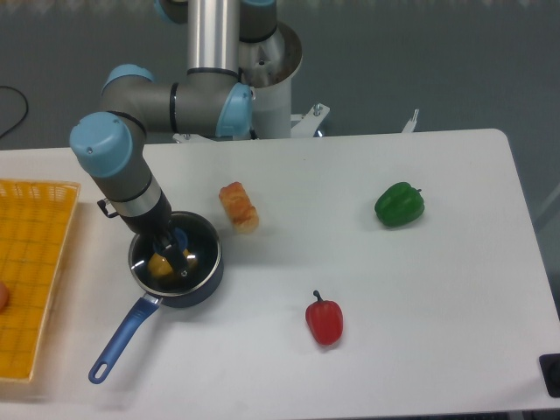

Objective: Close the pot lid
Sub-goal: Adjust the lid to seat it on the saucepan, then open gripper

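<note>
The dark blue pot (pixel 206 277) stands at the table's left, its long blue handle (pixel 122 338) pointing toward the front left. The clear glass lid (pixel 204 238) with its thin metal rim lies level on top of the pot. Through the glass a yellow item (pixel 158 265) shows inside. My gripper (pixel 173 248) reaches straight down onto the lid's centre, with its dark fingers close on either side of the blue knob (pixel 180 238). My arm hides the pot's back left rim.
A bread roll (pixel 238 206) lies just right of the pot. A red pepper (pixel 325 320) sits near the front middle and a green pepper (pixel 400 204) at the right. A yellow basket (pixel 31 271) fills the left edge. The robot base (pixel 262 79) stands behind.
</note>
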